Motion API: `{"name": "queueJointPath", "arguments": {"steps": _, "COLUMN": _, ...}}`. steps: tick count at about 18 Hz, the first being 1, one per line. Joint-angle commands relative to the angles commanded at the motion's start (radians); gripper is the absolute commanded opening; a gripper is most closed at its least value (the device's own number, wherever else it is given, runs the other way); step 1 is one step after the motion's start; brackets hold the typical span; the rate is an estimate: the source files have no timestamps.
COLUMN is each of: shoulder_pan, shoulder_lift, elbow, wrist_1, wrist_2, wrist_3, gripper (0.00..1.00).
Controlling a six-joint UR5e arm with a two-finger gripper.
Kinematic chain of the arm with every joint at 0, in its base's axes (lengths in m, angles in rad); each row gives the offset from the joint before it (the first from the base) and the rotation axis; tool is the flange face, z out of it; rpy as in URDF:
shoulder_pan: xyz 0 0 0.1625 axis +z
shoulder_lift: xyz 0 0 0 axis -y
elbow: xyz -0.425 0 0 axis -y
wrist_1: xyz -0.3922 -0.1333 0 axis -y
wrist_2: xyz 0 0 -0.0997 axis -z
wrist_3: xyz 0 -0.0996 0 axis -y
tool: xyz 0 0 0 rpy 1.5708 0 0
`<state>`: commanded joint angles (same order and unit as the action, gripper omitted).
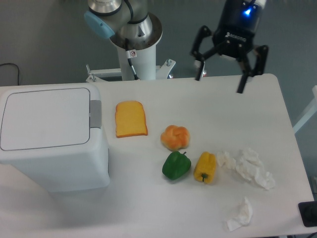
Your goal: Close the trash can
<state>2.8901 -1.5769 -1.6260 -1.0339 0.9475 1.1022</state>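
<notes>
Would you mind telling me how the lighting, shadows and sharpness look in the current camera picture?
Fixed camera view: soft, even light, with only faint shadows under the green pepper and trash can; the white lid looks washed out, low in contrast; the tool, open, is slightly soft; a blue light glows on its housing.

**A robotics lab bench**

A robot arm's white pedestal [139, 62] is bolted behind a plain white worktop [208, 109], grey floor beyond. Toy-like foods, a green pepper [176, 165] and a yellow pepper [205, 167], lie laid out as test props.
</notes>
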Motion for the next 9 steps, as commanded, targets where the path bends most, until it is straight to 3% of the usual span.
{"name": "queueJointPath", "arguments": {"steps": 6, "shoulder_pan": -0.077, "shoulder_lift": 0.000, "elbow": -0.025, "wrist_1": 0.002, "wrist_2": 0.262, "wrist_3": 0.328, "gripper": 1.00}}
{"name": "queueJointPath", "arguments": {"steps": 9, "shoulder_pan": -0.077, "shoulder_lift": 0.003, "elbow": -0.029, "wrist_1": -0.006, "wrist_2": 0.348, "wrist_3": 0.448, "gripper": 1.00}}
